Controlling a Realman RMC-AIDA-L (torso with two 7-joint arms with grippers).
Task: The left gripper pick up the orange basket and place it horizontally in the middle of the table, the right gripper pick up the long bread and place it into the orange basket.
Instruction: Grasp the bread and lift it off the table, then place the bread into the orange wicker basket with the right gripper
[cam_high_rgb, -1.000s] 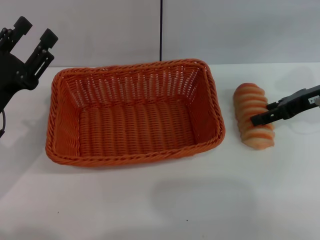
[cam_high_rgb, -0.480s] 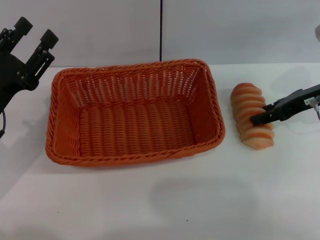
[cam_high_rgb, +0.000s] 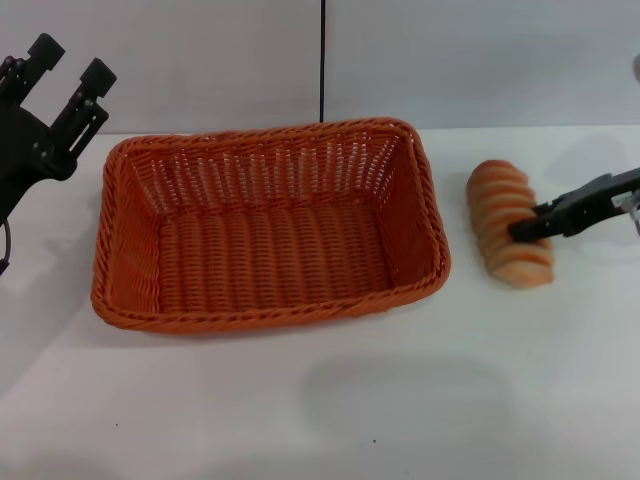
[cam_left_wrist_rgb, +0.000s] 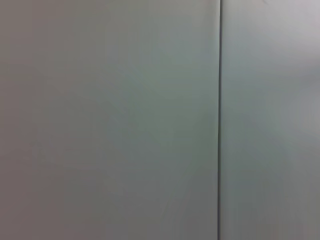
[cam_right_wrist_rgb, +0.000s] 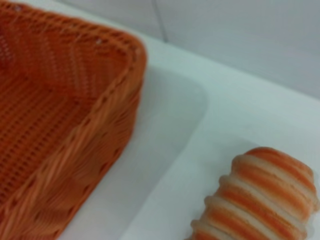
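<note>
The orange basket (cam_high_rgb: 270, 318) lies lengthwise across the middle of the white table (cam_high_rgb: 330, 400), empty; its corner also shows in the right wrist view (cam_right_wrist_rgb: 60, 125). To its right lies the long bread (cam_high_rgb: 500, 200), striped orange and cream, seen close up in the right wrist view (cam_right_wrist_rgb: 260, 195). My right gripper (cam_high_rgb: 522, 230) reaches in from the right edge and is closing on the bread's middle, one slim finger across its top. My left gripper (cam_high_rgb: 68, 62) hangs open, raised above the table's far left, apart from the basket.
A grey wall with a dark vertical seam (cam_high_rgb: 322, 60) stands behind the table. The left wrist view holds only that wall and seam (cam_left_wrist_rgb: 219, 120). A strip of bare white table separates basket and bread.
The bread and my right gripper have shifted together slightly to the right and away from me. The basket and the left arm have not moved.
</note>
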